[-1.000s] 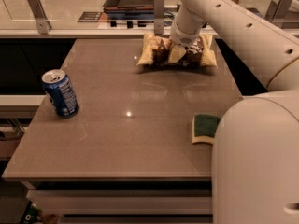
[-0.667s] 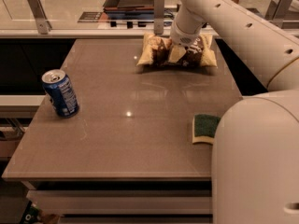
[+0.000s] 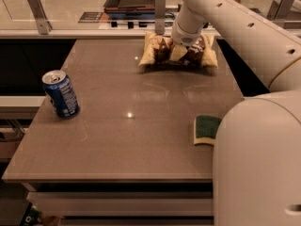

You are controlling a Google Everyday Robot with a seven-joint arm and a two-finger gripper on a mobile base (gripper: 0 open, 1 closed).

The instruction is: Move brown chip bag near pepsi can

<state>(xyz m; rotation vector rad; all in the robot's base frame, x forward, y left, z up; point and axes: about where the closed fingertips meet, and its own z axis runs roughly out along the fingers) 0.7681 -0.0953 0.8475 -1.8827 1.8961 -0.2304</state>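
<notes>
The tabletop (image 3: 141, 126) is smooth and half-glossy, a grey-brown sheet that mirrors a lamp spot. The can (image 3: 61, 94) is shiny metal with a printed blue wall. The chip bag (image 3: 151, 55) is crinkled, glossy film. The sponge (image 3: 207, 128) has a rough matt green face over yellow foam. The arm (image 3: 244, 27) wears smooth, pale plastic shells; its tool (image 3: 181, 53) sits on the bag's middle.

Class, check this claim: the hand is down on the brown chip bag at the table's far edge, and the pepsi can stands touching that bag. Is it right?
One thing is wrong. The camera view shows the pepsi can standing well apart from the brown chip bag, near the table's left edge. The hand is indeed down on the bag at the far edge.
</notes>
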